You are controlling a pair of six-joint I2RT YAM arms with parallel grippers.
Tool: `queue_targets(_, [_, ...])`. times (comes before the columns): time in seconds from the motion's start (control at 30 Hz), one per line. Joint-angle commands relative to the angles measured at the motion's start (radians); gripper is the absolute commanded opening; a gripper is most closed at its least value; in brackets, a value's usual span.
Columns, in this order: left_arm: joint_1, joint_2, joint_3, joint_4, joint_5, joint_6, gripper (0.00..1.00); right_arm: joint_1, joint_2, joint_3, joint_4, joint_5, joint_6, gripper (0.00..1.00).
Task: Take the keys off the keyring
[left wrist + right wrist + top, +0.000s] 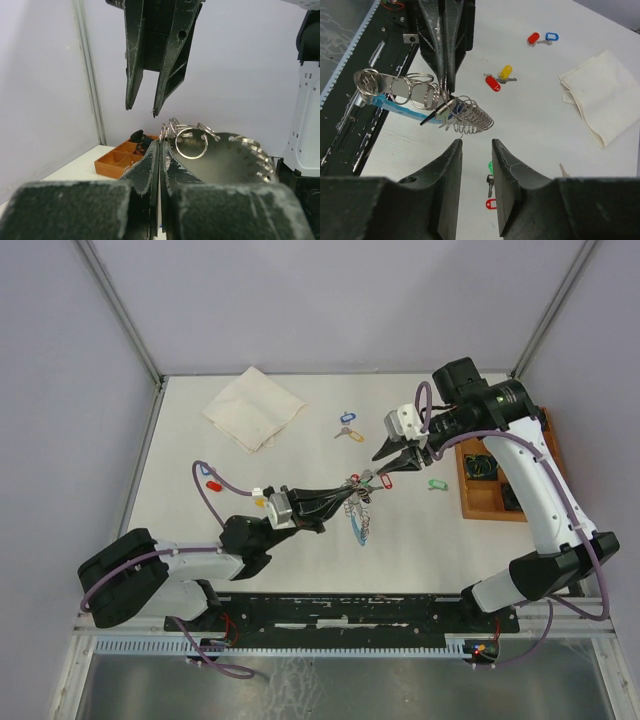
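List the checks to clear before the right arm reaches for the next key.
1. Left end effector shut on the keyring: ok.
2. Right end effector open and empty: ok.
3. Right end effector facing the keyring, not touching it: ok.
4. Grab target singled out among the bunched rings: cannot tell.
5. Loose tagged keys on the table lie apart from the keyring: ok.

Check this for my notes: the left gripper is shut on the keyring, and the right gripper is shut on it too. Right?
No. The left gripper is shut on the keyring, but the right gripper is open, gripping nothing, as the right wrist view shows.
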Motion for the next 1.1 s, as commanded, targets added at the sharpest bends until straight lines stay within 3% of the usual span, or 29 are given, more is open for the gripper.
queue_targets(0.0, [-0.003,-0.032,0.001,0.201,0.018,0.040,0.03,0.028,0.026,0.058,-0.201,-0.102,-0.324,0.36])
queue_targets(0.27, [-0.003,-0.027,0.011,0.200,0.034,0.023,0.03,0.083,-0.019,-0.003,-0.108,-0.056,-0.244,0.34])
queue_targets(0.83, [-0.003,-0.023,0.020,0.202,0.049,-0.001,0.03,0.160,-0.010,-0.016,-0.094,0.014,-0.230,0.29])
queue_targets(1.07, [-0.004,-0.032,0.014,0.201,0.046,-0.001,0.03,0.160,-0.006,-0.003,-0.103,-0.006,-0.232,0.17])
